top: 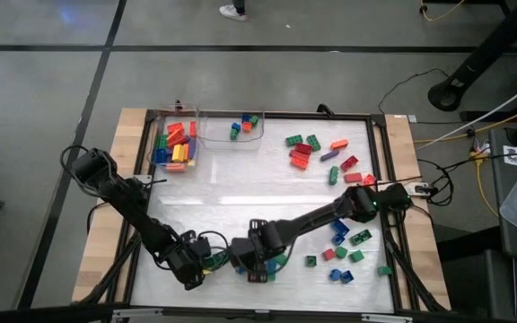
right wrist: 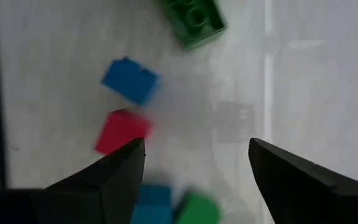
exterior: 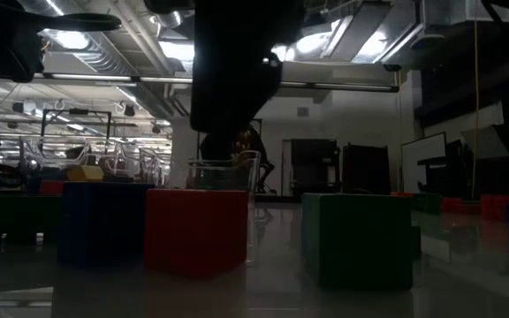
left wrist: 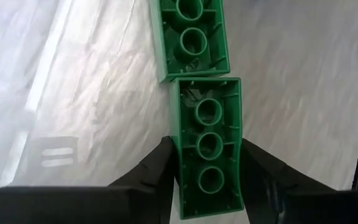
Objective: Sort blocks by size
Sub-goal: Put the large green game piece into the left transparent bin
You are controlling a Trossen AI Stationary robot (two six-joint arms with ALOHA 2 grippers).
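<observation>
blocks (top: 317,154) lie spread on the table (top: 240,188), many at its far right, some near the front edge, and more already sorted in two clear bins (top: 179,148) at the far left. the left gripper (left wrist: 205,168) is low at the front of the table. its fingers (left wrist: 157,171) stand on both long sides of a long green block (left wrist: 209,146) that lies upside down, hollow tubes up, and they look just touching it. a second green block (left wrist: 191,37) lies end to end against it. the right gripper (right wrist: 197,162) hangs wide open and empty above a blue block (right wrist: 130,79) and a red block (right wrist: 122,130). these bricks seem light, stiff and smooth, so a hold across the flat long sides, near the middle, should keep the block from turning or slipping.
</observation>
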